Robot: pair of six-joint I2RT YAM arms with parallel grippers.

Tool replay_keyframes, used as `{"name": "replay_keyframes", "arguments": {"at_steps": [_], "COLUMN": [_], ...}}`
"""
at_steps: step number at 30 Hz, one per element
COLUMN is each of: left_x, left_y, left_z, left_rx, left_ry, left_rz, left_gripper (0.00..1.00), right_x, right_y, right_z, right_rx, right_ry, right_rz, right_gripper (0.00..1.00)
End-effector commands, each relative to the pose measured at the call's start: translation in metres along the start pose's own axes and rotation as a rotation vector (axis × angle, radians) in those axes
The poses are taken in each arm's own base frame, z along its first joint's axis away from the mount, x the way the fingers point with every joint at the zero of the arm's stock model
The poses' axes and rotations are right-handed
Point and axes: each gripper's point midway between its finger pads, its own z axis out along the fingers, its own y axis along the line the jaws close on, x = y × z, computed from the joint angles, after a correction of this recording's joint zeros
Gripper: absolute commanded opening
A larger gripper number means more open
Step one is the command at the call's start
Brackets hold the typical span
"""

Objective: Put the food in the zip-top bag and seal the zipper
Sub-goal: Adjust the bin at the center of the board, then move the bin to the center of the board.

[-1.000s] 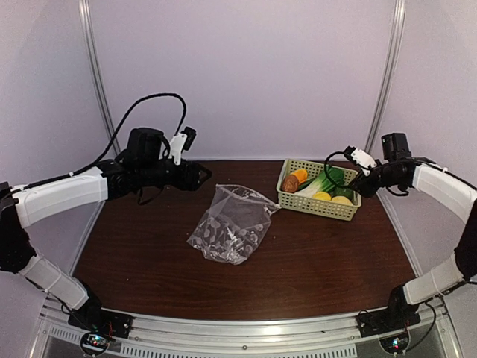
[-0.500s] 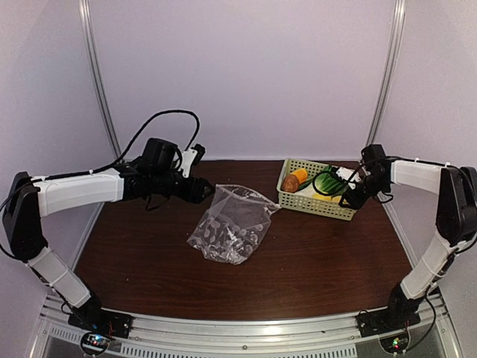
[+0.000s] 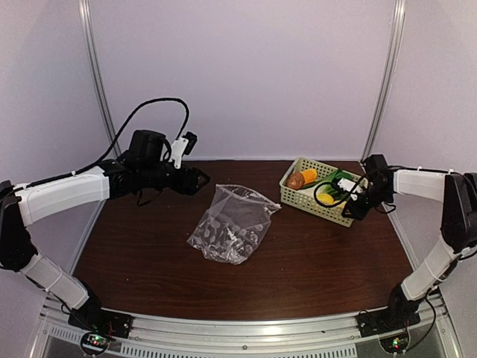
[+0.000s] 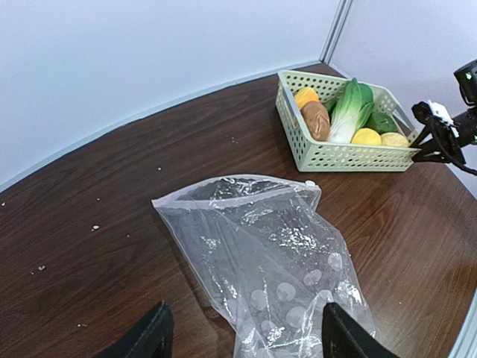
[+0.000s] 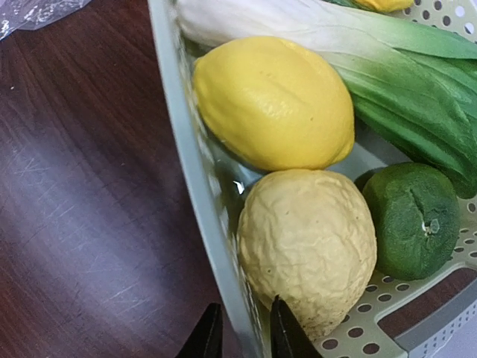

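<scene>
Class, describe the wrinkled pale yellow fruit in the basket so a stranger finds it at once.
Find the green lattice basket on the table's right. Along its front wall, beside a smooth bright lemon, lies a paler yellow fruit. Its wrinkled, pitted skin sets it apart.

1. A dark brown, wood-grain table [image 3: 149, 253] takes up the whole floor of the enclosure.
2. Behind it stands a plain back wall [image 3: 238, 74], pale with a faint lilac cast.
3. The left side wall [image 3: 37, 89] and the right side wall [image 3: 440, 74] are the same pale colour.
4. A thin metal left upright [image 3: 95, 74] and right upright [image 3: 386, 74] stand at the back corners.
5. A ribbed aluminium rail [image 3: 246, 328] runs along the table's near edge.
6. Small white specks [image 4: 95, 227] lie scattered on the wood.
7. The light is soft and even, leaving a dull sheen on the tabletop.
</scene>
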Motion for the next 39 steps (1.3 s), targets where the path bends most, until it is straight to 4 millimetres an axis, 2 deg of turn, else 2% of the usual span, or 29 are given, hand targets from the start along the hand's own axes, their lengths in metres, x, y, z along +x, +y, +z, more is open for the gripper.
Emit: {"name": "replay_keyframes", "arguments": {"at_steps": [1,5,8,12,14,20,22,25,27,30,34,39], "left_x": [-0.018,-0.018,-0.016,-0.013,-0.013,-0.013,-0.012,-0.012,-0.012,-0.01,-0.008,-0.007], "left_y": [0.008,0.011,0.01,0.008,0.008,0.008,0.008,0.007,0.007,0.008,0.005,0.002], "left_z": [-0.009,-0.009,-0.007,-0.005,-0.004,-0.005,-0.004,-0.004,-0.004,-0.003,0.0,0.0], "left_rx": [-0.052,-0.068,-0.057,-0.044,-0.043,-0.043,-0.045,-0.04,-0.037,-0.04,-0.023,-0.004], "left_ry": [-0.056,-0.057,-0.048,-0.041,-0.039,-0.038,-0.036,-0.033,-0.033,-0.028,-0.019,-0.017], "left_rz": [0.042,0.051,0.047,0.046,0.047,0.052,0.054,0.056,0.055,0.055,0.054,0.055], "left_gripper": [0.69,0.69,0.69,0.69,0.69,0.69,0.69,0.69,0.69,0.7,0.7,0.7], "right_x": [0.011,0.009,0.001,-0.017,-0.027,-0.051,-0.043,-0.015,0.001,0.015,0.023,0.037], "right_y": [0.044,0.078,0.095,0.107,0.105,0.067,0.067,0.08,0.078,0.069,0.057,0.038], "right_z": [-0.017,-0.018,-0.018,-0.027,-0.034,-0.059,-0.066,-0.073,-0.072,-0.071,-0.067,-0.053], "right_rx": [-0.1,-0.165,-0.25,-0.327,-0.332,-0.283,-0.307,-0.383,-0.363,-0.289,-0.227,-0.115], "right_ry": [-0.002,-0.022,-0.044,-0.09,-0.107,-0.166,-0.115,-0.004,0.063,0.118,0.166,0.218], "right_rz": [0.03,-0.032,-0.019,-0.005,-0.007,0.008,-0.044,-0.163,-0.206,-0.261,-0.298,-0.337], "right_gripper": [0.24,0.26,0.27,0.28,0.28,0.3,0.31,0.32,0.33,0.35,0.36,0.36]}}
